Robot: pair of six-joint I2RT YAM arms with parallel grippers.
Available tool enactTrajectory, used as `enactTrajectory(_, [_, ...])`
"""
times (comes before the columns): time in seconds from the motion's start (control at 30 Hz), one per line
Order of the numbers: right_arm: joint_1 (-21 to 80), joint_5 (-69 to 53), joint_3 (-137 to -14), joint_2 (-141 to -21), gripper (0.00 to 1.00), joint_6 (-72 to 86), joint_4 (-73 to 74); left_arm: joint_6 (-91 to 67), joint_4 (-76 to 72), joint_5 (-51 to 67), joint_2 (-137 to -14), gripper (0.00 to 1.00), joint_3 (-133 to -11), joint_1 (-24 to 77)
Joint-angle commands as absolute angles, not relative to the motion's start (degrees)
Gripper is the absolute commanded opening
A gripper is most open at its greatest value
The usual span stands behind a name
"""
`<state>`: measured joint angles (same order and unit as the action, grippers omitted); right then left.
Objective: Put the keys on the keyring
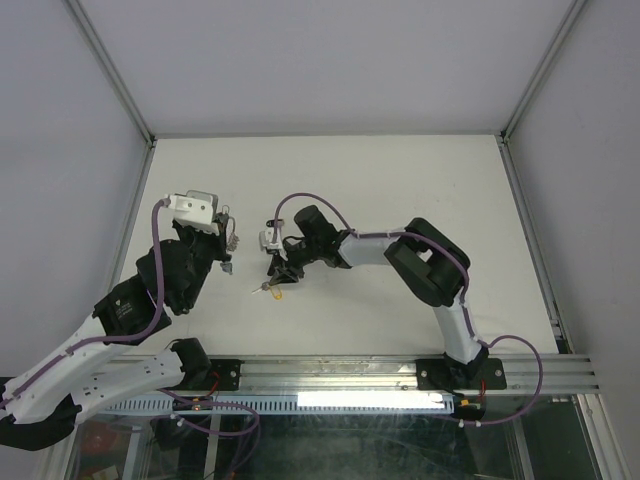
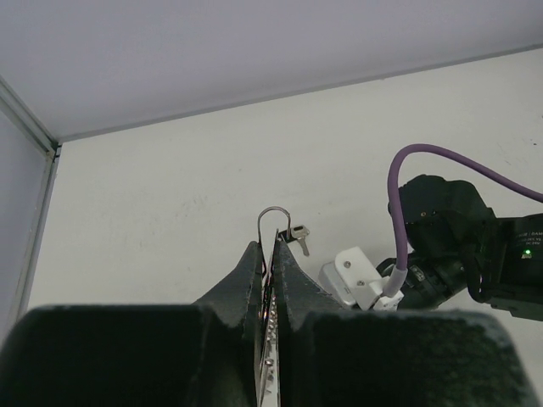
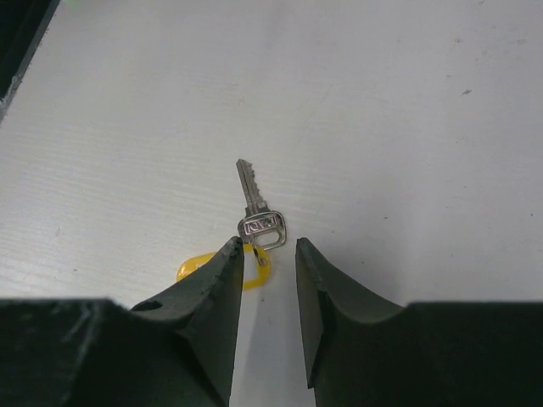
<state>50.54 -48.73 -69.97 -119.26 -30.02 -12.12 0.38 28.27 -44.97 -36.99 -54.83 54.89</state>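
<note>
In the left wrist view my left gripper is shut on the keyring. Its thin wire loop pokes out above the fingertips, and one small silver key lies on the table beyond them. From above, that gripper is held left of centre. The key with the yellow tag lies flat on the table, blade pointing away, its tag partly hidden by a finger. My right gripper is open just short of the key's head, tips down near the table. In the top view this key shows below the right gripper.
The white table is walled at the back and on both sides. My right arm with its purple cable lies close to the right of the left gripper. An aluminium rail runs along the near edge.
</note>
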Motion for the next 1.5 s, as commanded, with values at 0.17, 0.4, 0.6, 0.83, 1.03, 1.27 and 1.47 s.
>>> enactTrajectory(0.17, [50.36, -48.06, -74.99, -120.30, 0.32, -33.00, -5.63, 0.45, 26.37, -45.17, -37.09, 0.00, -56.88, 54.58])
enactTrajectory(0.4, [50.53, -47.97, -77.03, -121.35, 0.28, -33.60, -2.81, 0.49, 26.37, -45.44, -36.48, 0.00, -56.43, 54.57])
enactTrajectory(0.6, [51.02, -48.12, -79.21, -122.41, 0.27, -34.92, 0.25, 0.74, 26.37, -45.61, -36.22, 0.00, -56.32, 54.53])
enactTrajectory(0.83, [51.54, -48.07, -81.14, -123.38, 0.25, -36.21, 3.77, 0.88, 26.37, -45.86, -35.94, 0.00, -55.96, 54.58])
enactTrajectory(1.03, [51.92, -48.19, -82.08, -123.94, 0.13, -36.55, 5.35, 0.88, 26.37, -46.03, -35.45, 0.00, -55.92, 54.54])
enactTrajectory(1.27, [51.77, -48.53, -80.26, -120.91, 0.00, -37.67, 5.48, 0.79, 26.37, -46.13, -34.96, 0.00, -56.06, 54.58])
enactTrajectory(1.47, [50.10, -47.22, -74.89, -110.33, 0.00, -35.66, 5.56, 0.52, 25.81, -43.20, -35.78, 0.00, -56.50, 54.55])
